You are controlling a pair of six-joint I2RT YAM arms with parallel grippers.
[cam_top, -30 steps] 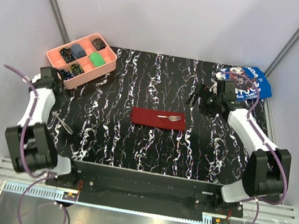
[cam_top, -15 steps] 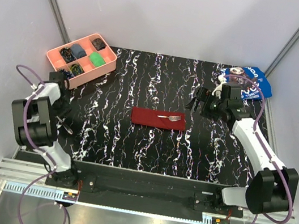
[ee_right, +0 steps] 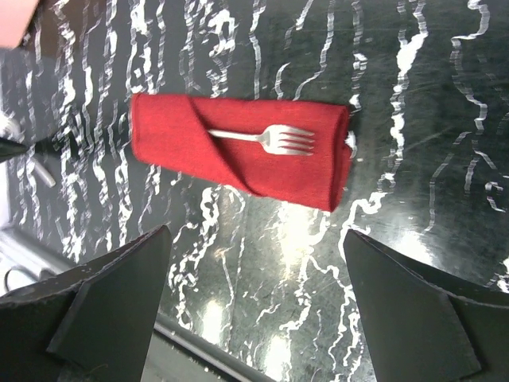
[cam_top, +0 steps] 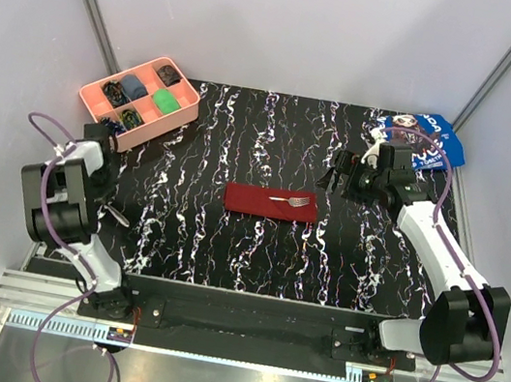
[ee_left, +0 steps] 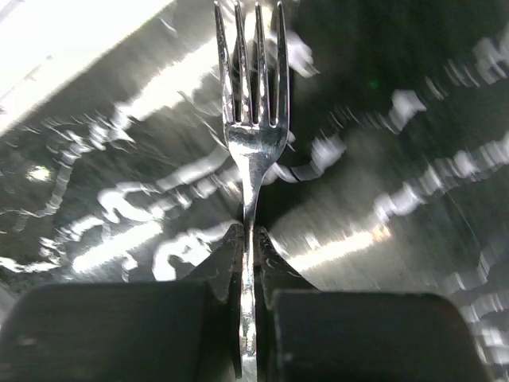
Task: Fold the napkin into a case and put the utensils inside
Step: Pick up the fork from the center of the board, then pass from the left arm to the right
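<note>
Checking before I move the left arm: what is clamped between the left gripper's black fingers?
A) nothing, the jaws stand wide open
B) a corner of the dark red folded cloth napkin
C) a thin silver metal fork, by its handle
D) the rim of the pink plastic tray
C: in the left wrist view the left gripper is shut on the handle of the silver metal fork, whose tines point away over the black marbled table.

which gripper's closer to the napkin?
Right gripper: open, just past the napkin's far-right corner. Left gripper is far off at the table's left edge, shut on a fork.
</note>
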